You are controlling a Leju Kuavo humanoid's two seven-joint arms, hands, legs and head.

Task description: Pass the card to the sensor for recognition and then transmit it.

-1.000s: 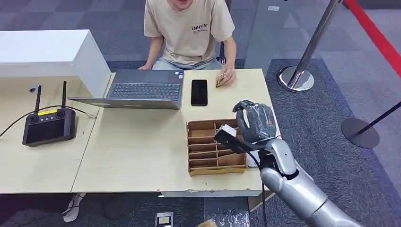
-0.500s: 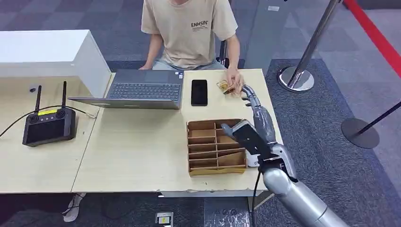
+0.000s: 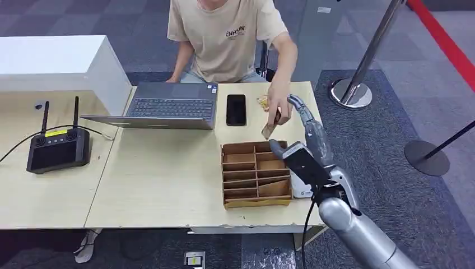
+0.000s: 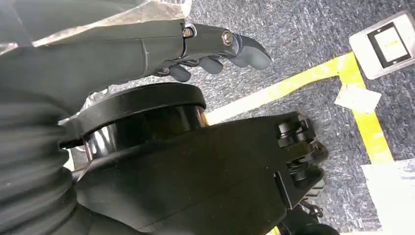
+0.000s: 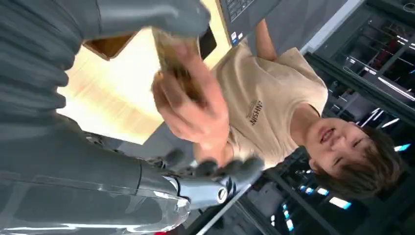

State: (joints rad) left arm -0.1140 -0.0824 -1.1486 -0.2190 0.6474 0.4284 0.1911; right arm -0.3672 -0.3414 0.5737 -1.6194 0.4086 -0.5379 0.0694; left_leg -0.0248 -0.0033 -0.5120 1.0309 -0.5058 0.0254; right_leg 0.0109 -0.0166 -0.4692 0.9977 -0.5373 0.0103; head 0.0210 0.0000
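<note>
A person's hand [image 3: 278,106] holds a tan card [image 3: 268,130] well above the table, over the far edge of the cardboard divider box [image 3: 246,193]. My right hand [image 3: 308,140] is open beside it, fingers stretched toward the person and thumb near the card's lower edge. In the right wrist view the card [image 5: 172,54] sits in the person's fingers between my thumb [image 5: 147,17] and my fingers [image 5: 220,172]; I cannot tell whether it touches them. My left hand [image 4: 215,46] hangs over the floor and holds nothing.
A black phone [image 3: 236,109] and a laptop [image 3: 168,106] lie at the table's far side, with more small cards [image 3: 261,101] near the phone. A black remote controller [image 3: 56,148] is at the left. A small white device [image 3: 300,188] lies by the box. Stanchion base [image 3: 351,93] at the right.
The person lifted a card from the table and brought it to my right hand. That hand went from curled over the box to stretched out toward the person.
</note>
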